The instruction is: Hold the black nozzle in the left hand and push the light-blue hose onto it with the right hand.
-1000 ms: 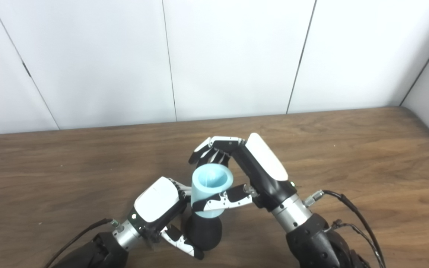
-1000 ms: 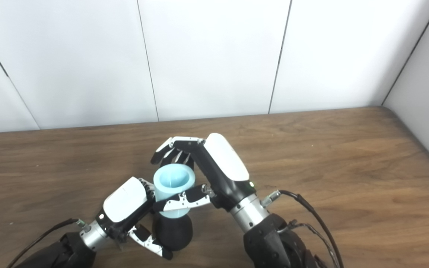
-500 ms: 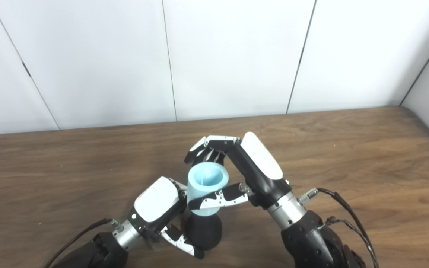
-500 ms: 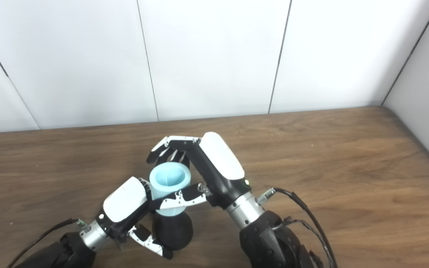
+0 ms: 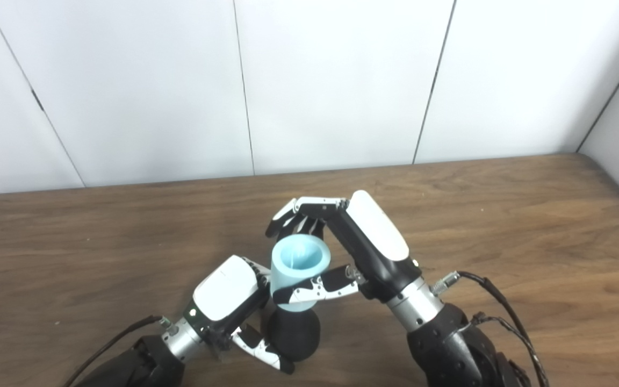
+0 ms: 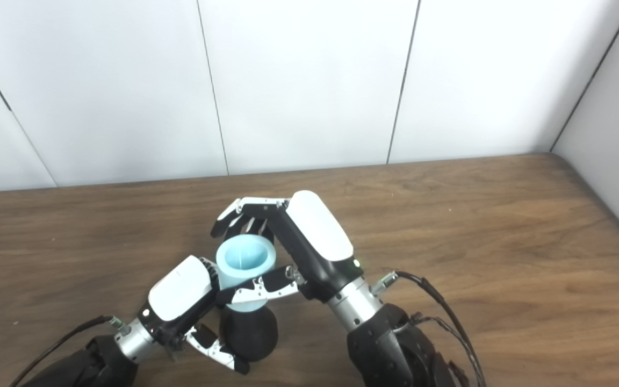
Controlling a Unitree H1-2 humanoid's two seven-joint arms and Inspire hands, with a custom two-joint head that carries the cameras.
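Note:
A short light-blue hose (image 5: pixel 296 269) stands upright, its open end facing up, seated on top of a black rounded nozzle (image 5: pixel 294 336) near the table's front edge. My right hand (image 5: pixel 342 247) is shut on the hose, fingers behind it and thumb across its front. Lower left, my left hand (image 5: pixel 234 301) is shut on the nozzle, its thumb curling under the black body. The joint between hose and nozzle is partly hidden by the right thumb.
The brown wooden table (image 5: pixel 503 215) stretches to a white panelled wall at the back and on the right. Black cables (image 5: pixel 503 312) trail from my right wrist over the table at lower right.
My right hand and the hose shifted slightly left over the nozzle during the last second. The left hand and nozzle have stayed in place.

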